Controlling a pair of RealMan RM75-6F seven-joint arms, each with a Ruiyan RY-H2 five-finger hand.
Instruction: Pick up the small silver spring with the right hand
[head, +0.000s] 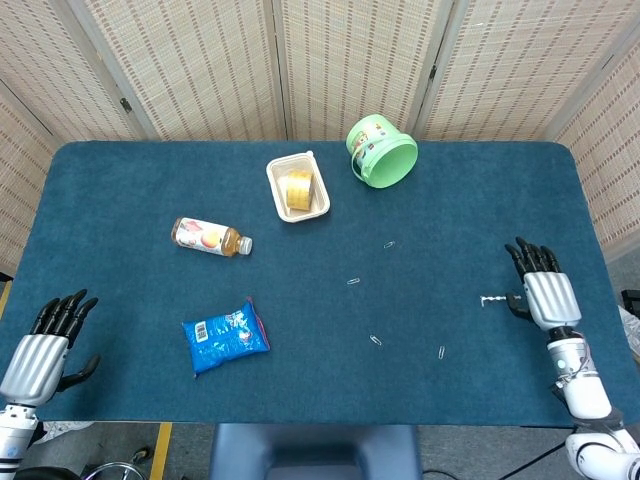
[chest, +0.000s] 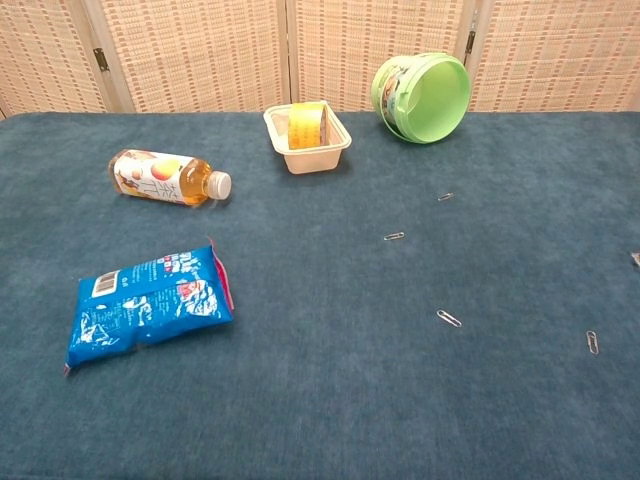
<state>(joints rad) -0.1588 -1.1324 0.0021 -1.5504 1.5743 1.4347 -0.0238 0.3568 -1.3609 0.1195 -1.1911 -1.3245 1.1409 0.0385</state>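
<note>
On the blue table (head: 120, 190), right hand (head: 545, 295) pinches spring (head: 492, 299); tray (head: 297, 187) holds yellow food.

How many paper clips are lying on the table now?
4 paper clips: one below the green bucket, one near the table's middle, one toward the front edge, one right of that. None looks hidden.

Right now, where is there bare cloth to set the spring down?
Bare cloth lies between the right hand holding the silver spring and the green bucket, and left of the juice bottle. The paper clips crowd the centre.
</note>
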